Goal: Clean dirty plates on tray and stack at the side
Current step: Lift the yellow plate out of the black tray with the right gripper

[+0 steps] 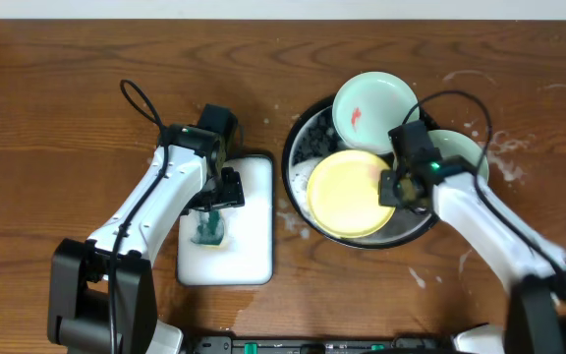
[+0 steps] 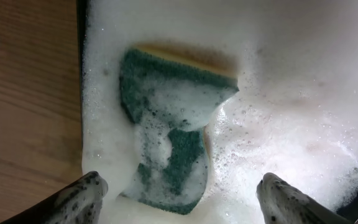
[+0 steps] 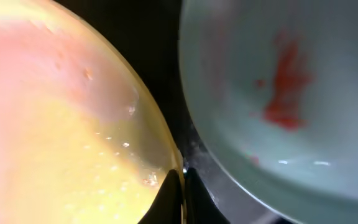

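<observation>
The black tray (image 1: 298, 138) holds a yellow plate (image 1: 347, 194) at its front. My right gripper (image 1: 393, 187) is shut on that plate's right rim, which sits pinched between the two dark fingers (image 3: 180, 186). The yellow plate (image 3: 61, 124) looks wet. A mint plate (image 1: 371, 106) with a red smear leans on the tray's far rim; in the right wrist view this mint plate (image 3: 278, 93) lies just beyond the fingers. Another mint plate (image 1: 457, 149) sits at the tray's right edge, partly hidden by my right arm. My left gripper (image 1: 209, 221) hangs open over a green sponge (image 2: 166, 124).
The sponge lies in foam in a black rectangular sponge tray (image 1: 249, 246), left of the black tray. Brown wooden table surrounds both. Water drops and foam specks mark the wood right of the black tray (image 1: 504, 147).
</observation>
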Robot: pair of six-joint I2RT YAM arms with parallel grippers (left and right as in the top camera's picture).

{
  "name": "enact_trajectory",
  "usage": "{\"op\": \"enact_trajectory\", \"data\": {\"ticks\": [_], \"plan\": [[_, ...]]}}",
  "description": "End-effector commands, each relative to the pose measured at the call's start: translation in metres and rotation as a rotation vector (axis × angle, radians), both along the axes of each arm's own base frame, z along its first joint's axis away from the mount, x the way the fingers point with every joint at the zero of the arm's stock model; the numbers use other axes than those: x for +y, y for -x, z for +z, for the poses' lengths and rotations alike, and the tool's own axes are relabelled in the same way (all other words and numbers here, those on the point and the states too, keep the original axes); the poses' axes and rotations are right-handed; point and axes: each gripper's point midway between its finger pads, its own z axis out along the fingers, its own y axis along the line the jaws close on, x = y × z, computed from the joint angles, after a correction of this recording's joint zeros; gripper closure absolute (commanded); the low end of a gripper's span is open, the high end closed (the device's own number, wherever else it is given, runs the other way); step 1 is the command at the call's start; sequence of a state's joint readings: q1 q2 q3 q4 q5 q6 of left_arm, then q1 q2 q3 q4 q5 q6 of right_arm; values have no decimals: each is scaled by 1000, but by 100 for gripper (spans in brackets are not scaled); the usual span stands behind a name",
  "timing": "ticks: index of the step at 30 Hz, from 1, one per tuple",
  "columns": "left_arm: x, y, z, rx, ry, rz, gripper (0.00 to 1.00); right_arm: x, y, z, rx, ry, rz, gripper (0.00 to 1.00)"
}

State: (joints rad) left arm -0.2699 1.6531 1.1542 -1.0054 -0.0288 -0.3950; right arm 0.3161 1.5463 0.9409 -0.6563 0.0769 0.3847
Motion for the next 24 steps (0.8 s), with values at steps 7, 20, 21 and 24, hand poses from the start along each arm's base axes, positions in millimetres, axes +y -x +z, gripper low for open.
{"op": "enact_trajectory", "data": {"ticks": [7,20,21,24], "plan": [[1,-1,4,-14,-1,5,19,-31,-17,112,-402,401,116,99],[1,-1,4,-14,-1,5,19,-5,-18,179,-615,864,290,99],[1,-1,4,-14,-1,5,19,1,-16,183,-633,883,302,99],[1,-1,4,-14,-1,5,18,13,-10,197,-675,958,325,99]]}}
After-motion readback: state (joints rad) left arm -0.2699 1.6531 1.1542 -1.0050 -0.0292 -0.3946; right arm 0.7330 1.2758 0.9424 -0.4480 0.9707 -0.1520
